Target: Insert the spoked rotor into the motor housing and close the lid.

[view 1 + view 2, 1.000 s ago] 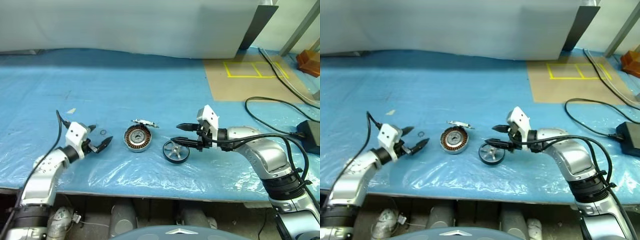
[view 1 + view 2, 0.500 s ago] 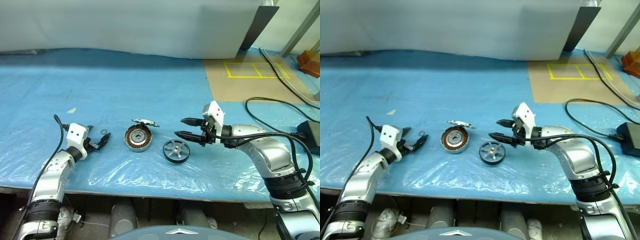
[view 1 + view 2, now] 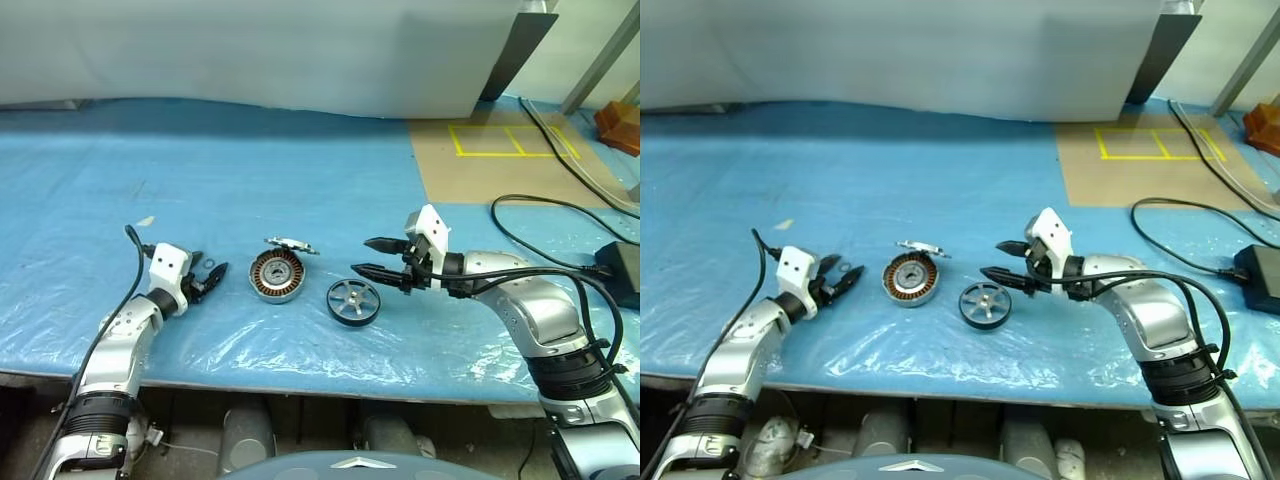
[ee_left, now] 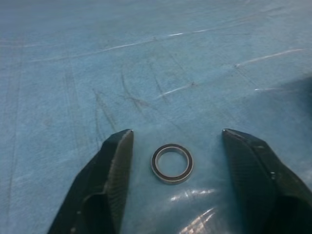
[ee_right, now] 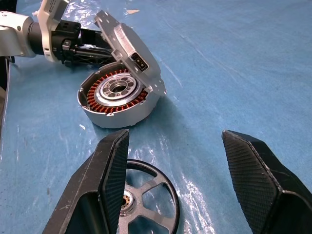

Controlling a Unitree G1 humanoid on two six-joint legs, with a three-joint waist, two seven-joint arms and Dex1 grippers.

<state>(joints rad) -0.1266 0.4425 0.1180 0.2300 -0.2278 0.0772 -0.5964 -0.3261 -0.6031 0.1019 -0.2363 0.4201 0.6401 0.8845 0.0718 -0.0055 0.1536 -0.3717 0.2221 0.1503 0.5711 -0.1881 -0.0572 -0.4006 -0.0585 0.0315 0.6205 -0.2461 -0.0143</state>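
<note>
Left gripper [image 3: 210, 275] has moved in toward the small black ring [image 4: 171, 163] since a second ago and its jaws have narrowed; they're still apart, straddling the ring on the blue sheet [image 3: 300, 180], not touching it. Motor housing [image 3: 276, 275] just right of it: copper windings visible, no rotor in it, lid [image 3: 290, 245] propped tilted on its far rim. Spoked rotor [image 3: 352, 301] lies flat beside the housing. Right gripper [image 3: 367, 256] still hangs over the rotor; jaws apart, empty.
</note>
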